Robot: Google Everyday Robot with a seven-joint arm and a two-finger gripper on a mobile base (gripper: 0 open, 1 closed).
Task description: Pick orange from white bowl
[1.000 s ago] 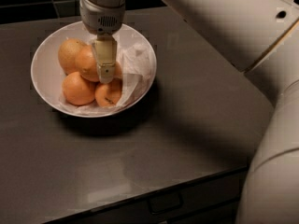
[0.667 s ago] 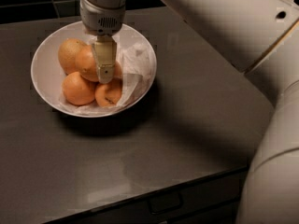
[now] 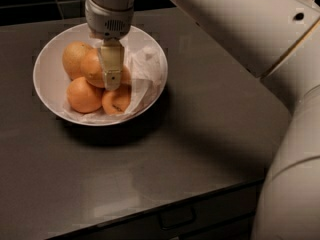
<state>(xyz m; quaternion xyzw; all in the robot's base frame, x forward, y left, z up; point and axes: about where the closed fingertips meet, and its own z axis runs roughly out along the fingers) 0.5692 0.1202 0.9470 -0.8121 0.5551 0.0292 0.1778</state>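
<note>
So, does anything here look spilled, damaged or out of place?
Nothing stands out. The white bowl sits upright on the dark counter, the fruit lie inside on crumpled paper, and the tool hangs down among them.

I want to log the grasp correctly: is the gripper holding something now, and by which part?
It cannot be told. The gripper is down in the white bowl, right beside the middle orange, but no clear hold on it shows.
</note>
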